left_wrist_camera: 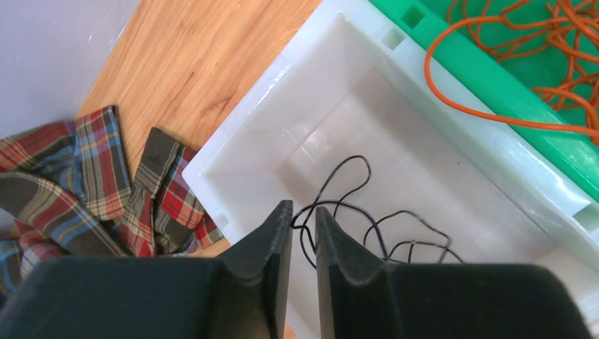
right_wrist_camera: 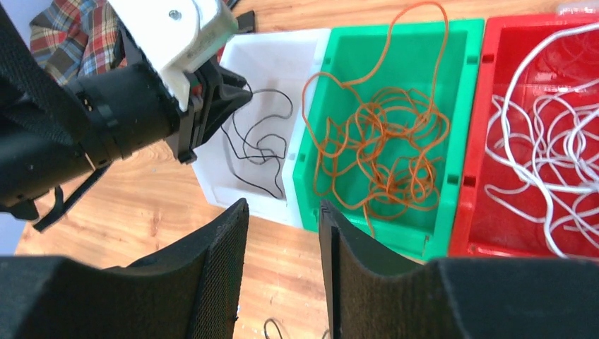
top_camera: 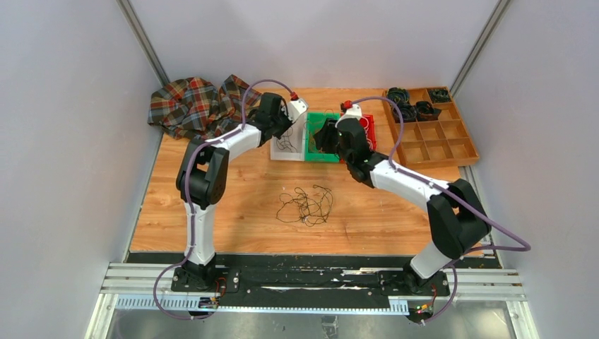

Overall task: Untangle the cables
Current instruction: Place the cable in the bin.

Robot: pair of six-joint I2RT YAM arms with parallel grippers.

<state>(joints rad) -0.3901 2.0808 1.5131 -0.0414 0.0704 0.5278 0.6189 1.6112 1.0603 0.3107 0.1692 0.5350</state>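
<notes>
Hovering over black cable (left_wrist_camera: 337,205) in white bin (left_wrist_camera: 282,78): left gripper (left_wrist_camera: 304,208) barely parted | right gripper (right_wrist_camera: 282,205) half-open | plaid cloth (left_wrist_camera: 85,176) adjacent

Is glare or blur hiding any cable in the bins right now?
Left wrist: sheen on the white bin rim, black cable crisp. Right wrist: orange cable and white cables sharp, evenly lit. Top external: loose black tangle tiny, no glare.

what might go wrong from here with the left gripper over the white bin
1. The left gripper hangs with its jaws barely parted, right above the black cable in the white bin. Lifting away may drag a loop out with it.
2. Loops of the orange cable lie over the rim of the green bin next to the white bin. A passing arm might snag one.
</notes>
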